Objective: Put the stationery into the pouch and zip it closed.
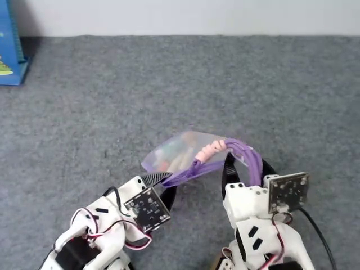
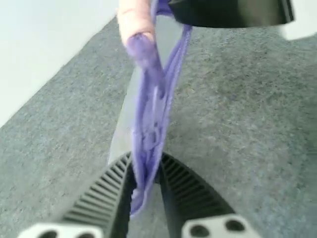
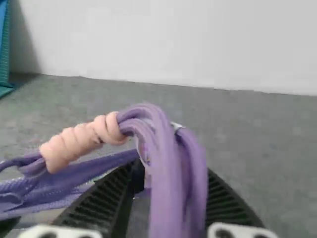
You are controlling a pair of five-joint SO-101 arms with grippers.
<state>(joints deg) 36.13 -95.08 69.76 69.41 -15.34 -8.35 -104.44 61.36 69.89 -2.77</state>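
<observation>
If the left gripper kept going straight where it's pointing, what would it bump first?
The left gripper pinches the pouch by its purple edge, so it would push into that first. Beyond, probably the pink wrap and the right gripper's finger; depth is unclear.

Soft, even light from above, scene bright. White wall [image 3: 173, 39] brightest. Grey carpet [image 1: 84, 101] evenly lit, darker in corner beside blue box [image 1: 10, 50]. Faint sheen on clear pouch [image 1: 174, 149]; soft shadow beneath it.

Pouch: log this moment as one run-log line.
pouch: stationery inside, held between grippers | left gripper: shut on purple edge | right gripper: opening around purple cord
</observation>
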